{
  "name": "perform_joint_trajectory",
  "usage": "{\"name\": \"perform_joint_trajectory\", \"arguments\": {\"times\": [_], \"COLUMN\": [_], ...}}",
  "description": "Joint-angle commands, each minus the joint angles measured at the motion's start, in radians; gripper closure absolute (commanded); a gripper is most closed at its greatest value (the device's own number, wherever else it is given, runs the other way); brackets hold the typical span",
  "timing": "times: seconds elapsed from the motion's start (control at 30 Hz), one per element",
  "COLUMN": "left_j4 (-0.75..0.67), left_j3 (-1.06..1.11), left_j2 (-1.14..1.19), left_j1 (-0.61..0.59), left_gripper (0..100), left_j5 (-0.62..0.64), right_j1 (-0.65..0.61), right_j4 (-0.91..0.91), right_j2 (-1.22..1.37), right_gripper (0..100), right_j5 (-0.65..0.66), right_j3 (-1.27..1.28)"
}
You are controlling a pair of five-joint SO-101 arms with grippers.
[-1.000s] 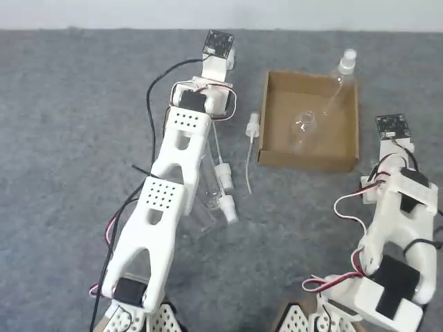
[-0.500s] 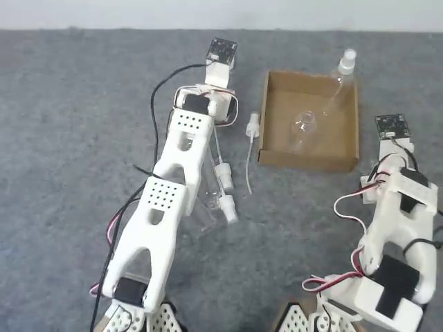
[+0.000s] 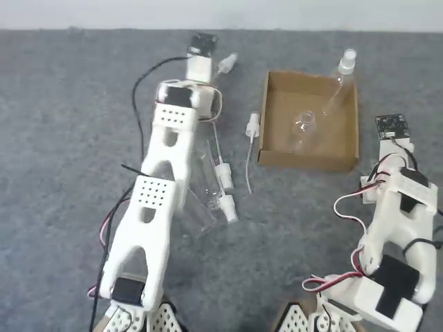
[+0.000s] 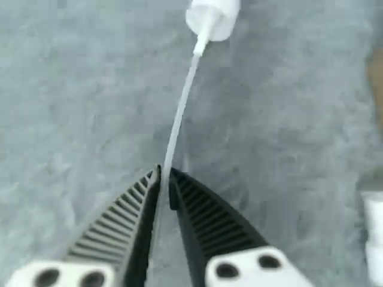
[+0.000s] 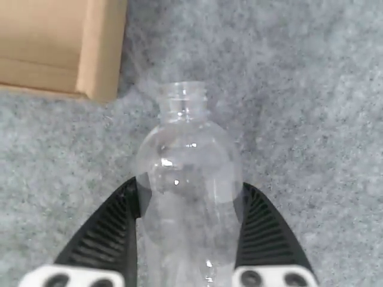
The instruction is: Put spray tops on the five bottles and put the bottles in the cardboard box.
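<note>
My left fingers pinch a spray top by its thin tube over the bench; the top may swivel or slip. Right fingers clasp an open bottle beside the box.

No readable text, labels, numbers, signs

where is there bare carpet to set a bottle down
Widest free patch: the grey carpet left of the left arm. A smaller one lies between the near wall of the cardboard box and the right arm. Crowded: the strip between left arm and box, where loose spray tops and bottles lie.
</note>
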Motion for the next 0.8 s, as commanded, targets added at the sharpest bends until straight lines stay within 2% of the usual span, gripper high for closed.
{"name": "perform_joint_trajectory", "arguments": {"times": [0.0,0.13,0.27,0.5,0.63,0.77], "left_j4": [0.135,0.244,0.41,0.404,0.404,0.402], "left_j3": [-0.054,-0.058,-0.051,-0.019,0.177,0.447], "left_j2": [-0.15,-0.207,-0.287,-0.434,-0.537,-0.66], "left_j1": [-0.031,-0.051,-0.066,-0.258,-0.384,-0.48], "left_gripper": [99,99,99,99,99,99], "left_j5": [0.0,-0.018,-0.071,-0.18,-0.25,-0.344], "right_j1": [-0.012,-0.013,-0.013,-0.012,-0.012,-0.012], "right_j4": [-0.019,-0.021,-0.021,-0.013,-0.012,-0.01], "right_j2": [-0.024,-0.024,-0.024,-0.025,-0.033,-0.033], "right_gripper": [93.9,93.9,93.9,93.9,93.9,93.9], "right_j5": [0.009,0.009,0.011,0.017,0.02,0.078], "right_j3": [-0.008,-0.008,-0.008,-0.008,-0.009,-0.009]}}
